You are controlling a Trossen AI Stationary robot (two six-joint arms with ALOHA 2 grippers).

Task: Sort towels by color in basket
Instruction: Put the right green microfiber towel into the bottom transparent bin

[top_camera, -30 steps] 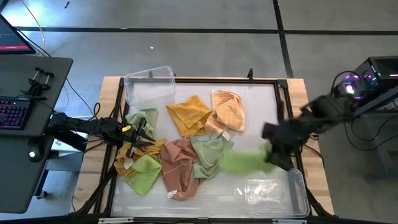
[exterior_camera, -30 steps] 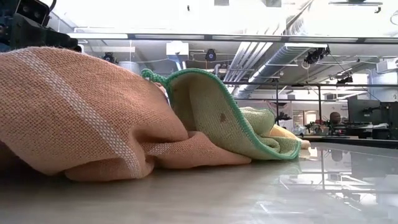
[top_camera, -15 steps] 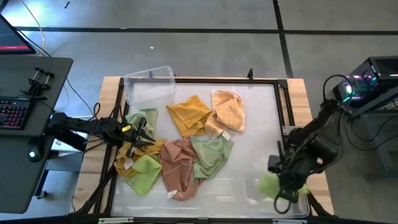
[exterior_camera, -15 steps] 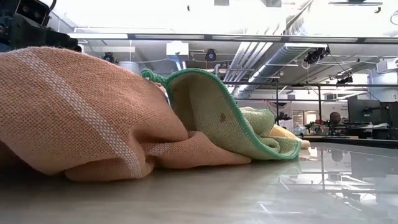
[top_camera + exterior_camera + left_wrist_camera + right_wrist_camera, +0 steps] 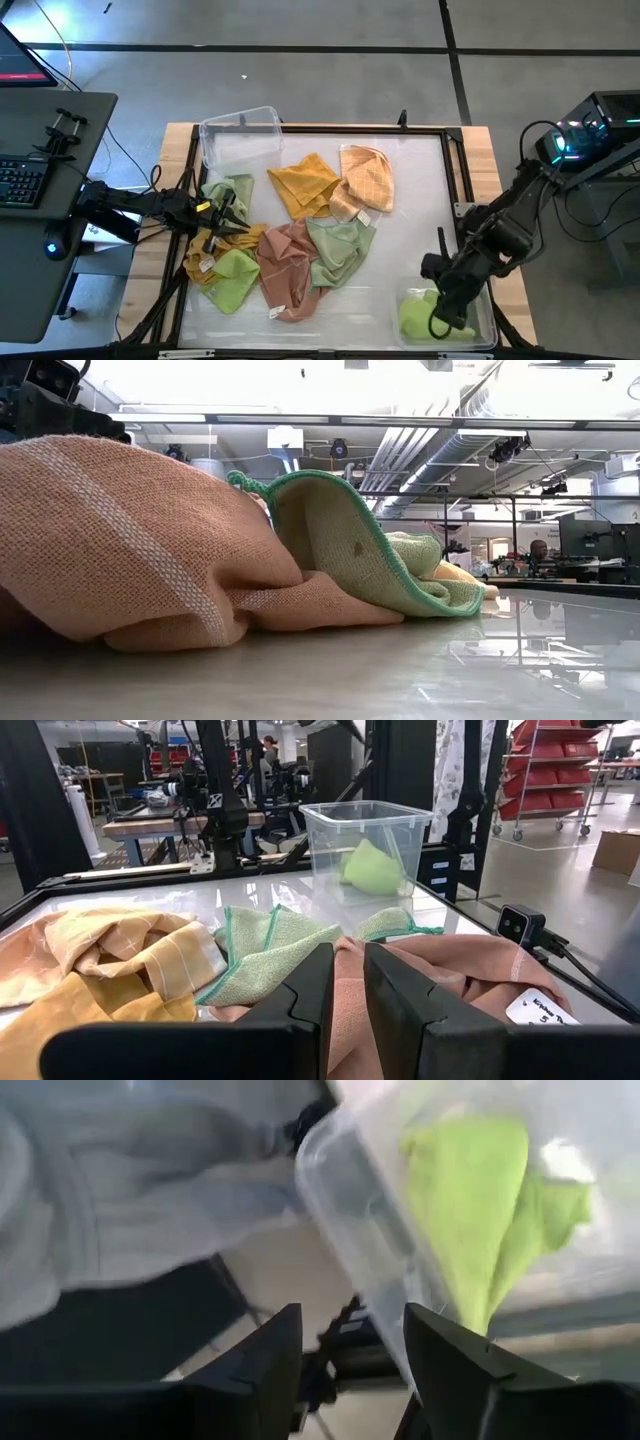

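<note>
Several towels lie in a loose pile on the white table: green, yellow, checked peach, pink and another green. One bright green towel lies crumpled in the clear bin at the near right corner. It also shows through the bin's wall in the left wrist view, green towel. My right gripper hangs open above that bin, with nothing between its fingers. My left gripper waits shut over the pile's left side.
A second clear bin stands at the far left corner. A black frame rims the table. In the low view a peach towel and a green-edged towel fill the foreground. A desk with a keyboard stands to the left.
My right gripper has carried the bright green towel from the table's right middle toward the near edge, over the near right bin. It has let go, and the towel has fallen into the bin and lies there crumpled.
</note>
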